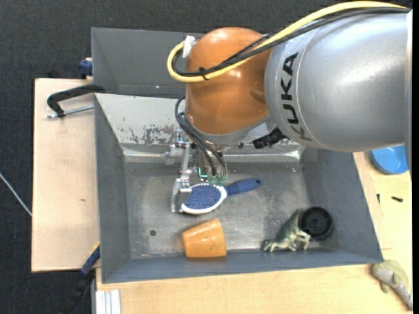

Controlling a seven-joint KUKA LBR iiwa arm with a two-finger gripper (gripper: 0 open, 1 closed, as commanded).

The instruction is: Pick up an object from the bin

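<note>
The blue hairbrush (204,199) lies just at 6 o'clock of the gripper (198,178), whose jaw state cannot be told. An orange cup (204,239) sits farther toward 6 on the bin (147,205) floor.

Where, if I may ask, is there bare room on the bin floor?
Bare floor: left of the blue brush and orange cup, to the left wall; a smaller patch between cup and green toy. Crowded: middle and front right corner.
</note>
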